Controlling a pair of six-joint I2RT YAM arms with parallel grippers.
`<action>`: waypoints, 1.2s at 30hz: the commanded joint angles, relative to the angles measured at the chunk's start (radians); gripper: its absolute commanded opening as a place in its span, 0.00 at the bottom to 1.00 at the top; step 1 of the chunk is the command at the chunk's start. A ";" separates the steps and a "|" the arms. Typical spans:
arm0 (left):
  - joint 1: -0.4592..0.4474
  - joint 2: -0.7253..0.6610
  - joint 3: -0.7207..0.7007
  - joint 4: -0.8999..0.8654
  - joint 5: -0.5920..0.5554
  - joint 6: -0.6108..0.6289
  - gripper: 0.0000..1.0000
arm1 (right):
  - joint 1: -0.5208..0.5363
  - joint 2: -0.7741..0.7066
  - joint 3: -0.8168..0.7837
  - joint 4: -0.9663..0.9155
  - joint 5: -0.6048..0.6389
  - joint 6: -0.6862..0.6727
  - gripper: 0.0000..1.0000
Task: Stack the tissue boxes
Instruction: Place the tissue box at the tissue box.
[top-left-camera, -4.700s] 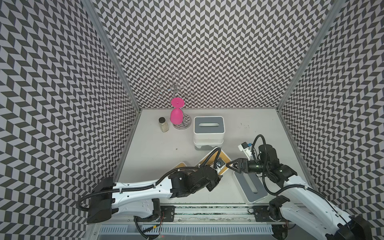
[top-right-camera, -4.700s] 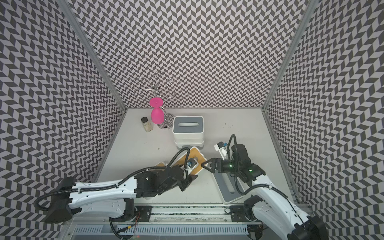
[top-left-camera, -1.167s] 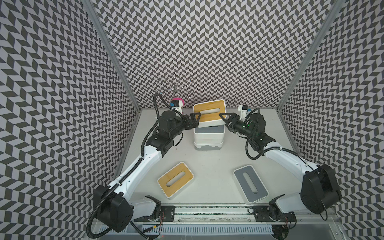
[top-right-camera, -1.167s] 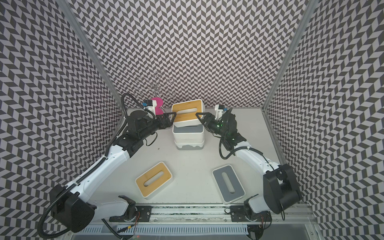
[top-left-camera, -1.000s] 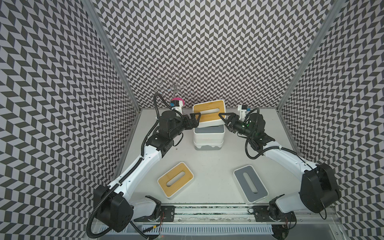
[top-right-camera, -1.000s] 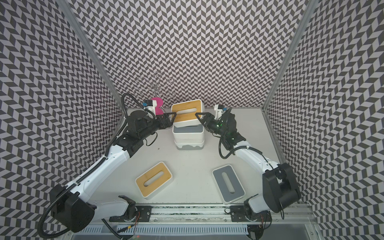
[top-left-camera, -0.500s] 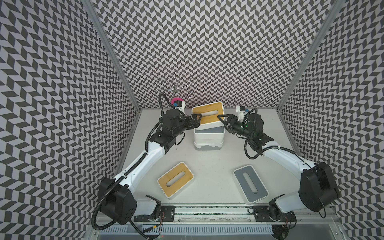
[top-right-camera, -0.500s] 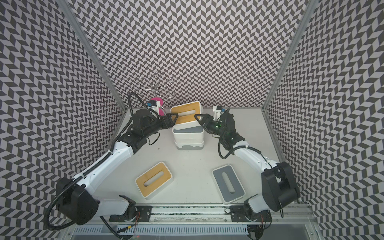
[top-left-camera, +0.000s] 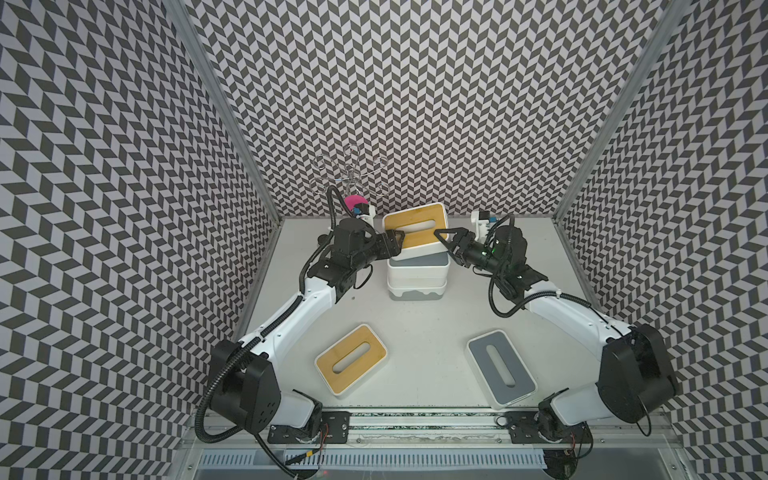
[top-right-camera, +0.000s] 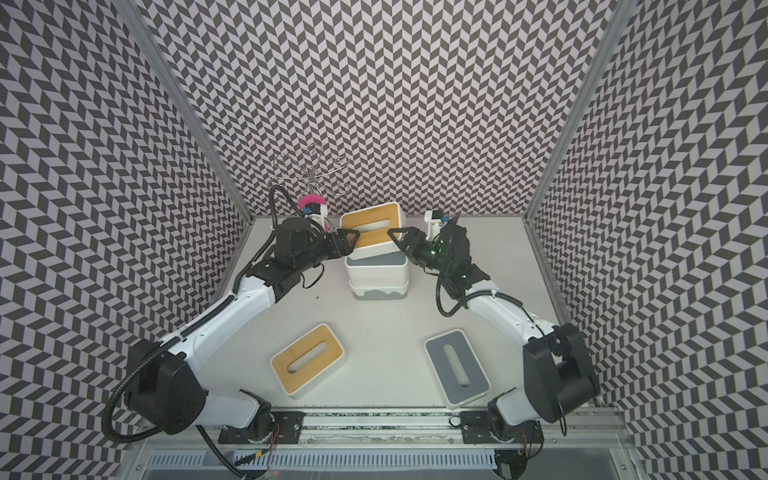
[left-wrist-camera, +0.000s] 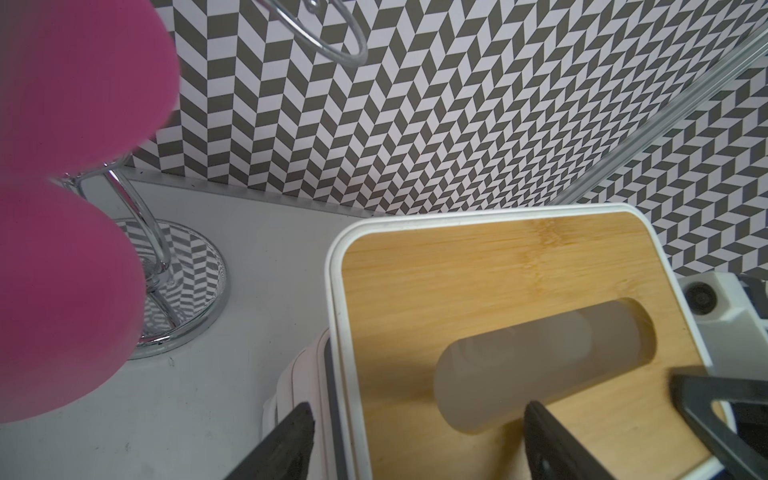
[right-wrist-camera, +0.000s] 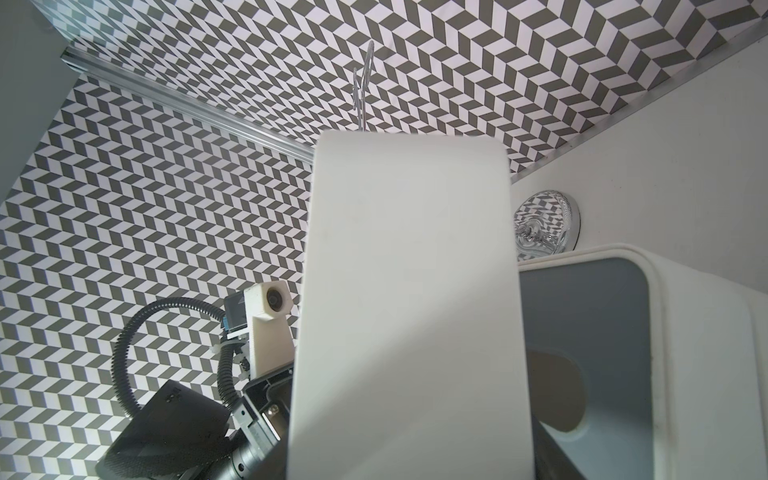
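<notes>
At the back of the counter (top-left-camera: 415, 328), both top views show me a bamboo-lidded tissue box (top-left-camera: 415, 222) tilted over the grey-lidded box (top-left-camera: 419, 266) that tops the stack. The left end effector (top-left-camera: 397, 242) is at its left end and the right end effector (top-left-camera: 444, 241) at its right end. Only the left wrist view settles the left one: its fingers (left-wrist-camera: 291, 440) stand spread, one outside the box's end wall and one over the lid beside the slot, with the wall loose between them. The right wrist view hides its own fingers behind a white face of the box, though it shows the grey lid beyond. From the top views I read the right one as pinching the box's end, one finger over the lid and one beneath. Only the top views show the front of the counter, where a second bamboo-lidded box (top-left-camera: 365, 372) and a second grey-lidded box (top-left-camera: 513, 395) lie flat, well apart. Close in the left wrist view I also get a blurred pink object (left-wrist-camera: 70, 208) and a chrome stand (left-wrist-camera: 183, 291).
</notes>
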 joint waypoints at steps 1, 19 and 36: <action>0.003 0.008 0.016 -0.016 -0.020 0.000 0.78 | 0.006 0.003 0.028 0.018 0.015 -0.042 0.65; -0.010 0.023 0.005 -0.027 -0.085 -0.011 0.71 | 0.004 -0.013 0.042 -0.085 0.043 -0.118 0.83; -0.022 0.065 0.035 -0.070 -0.138 0.003 0.69 | -0.005 -0.015 0.057 -0.179 0.075 -0.182 0.96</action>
